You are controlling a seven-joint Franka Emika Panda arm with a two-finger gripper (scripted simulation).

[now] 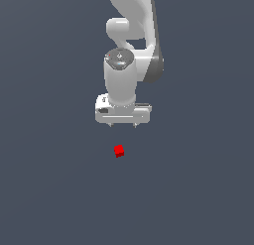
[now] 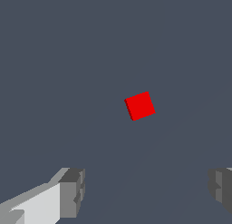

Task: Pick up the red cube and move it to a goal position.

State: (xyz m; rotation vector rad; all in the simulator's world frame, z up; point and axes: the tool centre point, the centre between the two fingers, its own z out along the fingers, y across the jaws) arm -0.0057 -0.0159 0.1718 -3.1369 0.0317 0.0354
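The white gripper [image 1: 123,125] hangs at the end of the Panda arm [image 1: 130,35], pointing down at a plain dark grey-blue floor [image 1: 198,189], with its two short fingertips just showing under the broad white hand body. In the wrist view the two grey fingers [image 2: 72,191] stand wide apart, one at each side of the picture, with bare floor between them and nothing held, so the jaws are spread. The red cube [image 1: 119,151] lies on the floor beyond the fingertips, apart from them and touched by neither; in the exterior view it sits a little below the hand and slightly toward the exterior view's left of the point midway between the fingers. Seen from the wrist, the red cube [image 2: 140,105] is ahead of the open gap rather than inside it, lying well off the line between the two fingers but roughly midway from one side to the other. Its faces are plain, bright red, and its edges are turned at a slight angle to the line joining the fingers, so it does not sit square to the jaws. The cube is much smaller than the hand. How high the fingertips hang above the floor cannot be told from either view.
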